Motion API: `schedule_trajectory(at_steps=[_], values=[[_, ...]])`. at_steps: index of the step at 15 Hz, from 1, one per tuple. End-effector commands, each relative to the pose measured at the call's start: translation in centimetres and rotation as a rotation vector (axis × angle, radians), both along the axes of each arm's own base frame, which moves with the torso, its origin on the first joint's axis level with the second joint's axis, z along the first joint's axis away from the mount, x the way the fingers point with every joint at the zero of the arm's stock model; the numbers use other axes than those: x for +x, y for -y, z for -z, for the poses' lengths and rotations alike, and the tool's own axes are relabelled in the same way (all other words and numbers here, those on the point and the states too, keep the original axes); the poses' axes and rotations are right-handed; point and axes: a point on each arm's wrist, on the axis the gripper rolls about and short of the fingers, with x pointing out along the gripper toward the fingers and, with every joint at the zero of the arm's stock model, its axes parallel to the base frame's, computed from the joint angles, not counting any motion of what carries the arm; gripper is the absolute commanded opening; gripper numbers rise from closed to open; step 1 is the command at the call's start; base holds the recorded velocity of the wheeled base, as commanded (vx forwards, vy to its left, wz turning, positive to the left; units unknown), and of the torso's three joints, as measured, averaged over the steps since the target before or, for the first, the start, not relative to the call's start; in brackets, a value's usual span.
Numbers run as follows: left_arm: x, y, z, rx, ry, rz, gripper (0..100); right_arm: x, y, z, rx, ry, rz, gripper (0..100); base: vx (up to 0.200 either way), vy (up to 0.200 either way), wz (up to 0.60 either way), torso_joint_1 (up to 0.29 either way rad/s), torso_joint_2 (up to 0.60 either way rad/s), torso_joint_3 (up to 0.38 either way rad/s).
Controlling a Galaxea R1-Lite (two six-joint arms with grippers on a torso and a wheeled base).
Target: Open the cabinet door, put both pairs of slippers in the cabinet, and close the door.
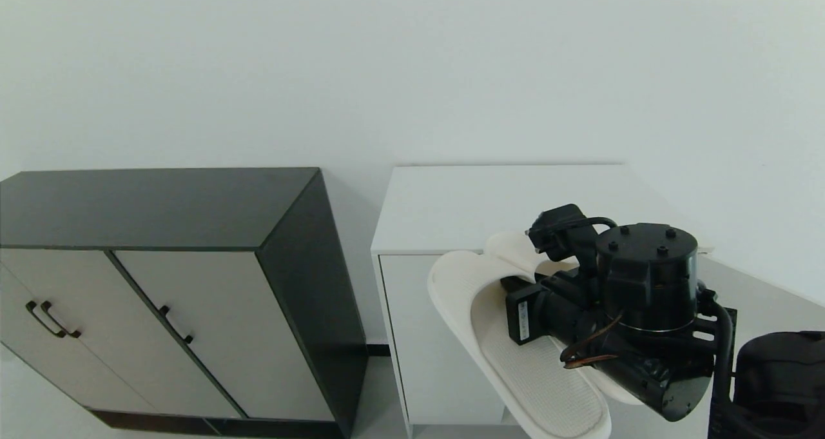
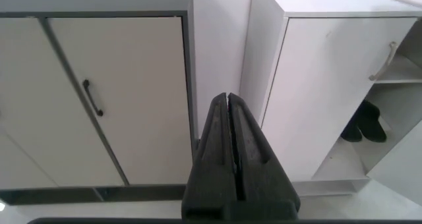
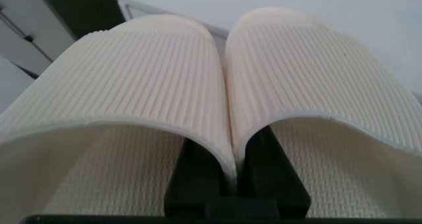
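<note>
With our right gripper (image 3: 234, 174) pinching the slippers (image 1: 548, 374) and left gripper (image 2: 229, 102) closed empty, we should slide them level into the cabinet (image 2: 330, 85).

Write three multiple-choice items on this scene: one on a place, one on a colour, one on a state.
1. Where is the dark pair of slippers?
A. on the floor
B. inside the white cabinet
C. on top of it

2. What colour is the held pair of slippers in the right gripper?
A. black
B. red
C. cream

3. How is the left gripper?
A. shut, empty
B. wide open
C. shut on a slipper

Answers:
1 B: the left wrist view shows it on a shelf inside.
2 C: both ribbed straps are cream.
3 A: its fingers meet with nothing between.
</note>
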Motion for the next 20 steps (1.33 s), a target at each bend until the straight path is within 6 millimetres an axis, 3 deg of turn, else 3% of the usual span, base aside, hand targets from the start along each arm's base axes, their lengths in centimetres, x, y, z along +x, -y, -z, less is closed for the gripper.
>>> schedule_trajectory(at_steps=[1, 10, 20], values=[[0.00, 0.00, 0.00, 0.000, 0.000, 0.001, 0, 0.01, -0.02, 0.24, -0.005, -0.004, 0.000, 0, 0.000, 0.000, 0.00, 0.000, 0.00, 0.000], [0.00, 0.00, 0.00, 0.000, 0.000, 0.001, 0, -0.09, 0.02, 0.54, -0.015, -0.012, -0.002, 0, 0.000, 0.000, 0.00, 0.000, 0.00, 0.000], [0.00, 0.00, 0.00, 0.001, 0.000, 0.001, 0, -0.11, 0.05, 0.50, -0.011, -0.011, -0.002, 0, 0.000, -0.200, 0.00, 0.004, 0.00, 0.002]])
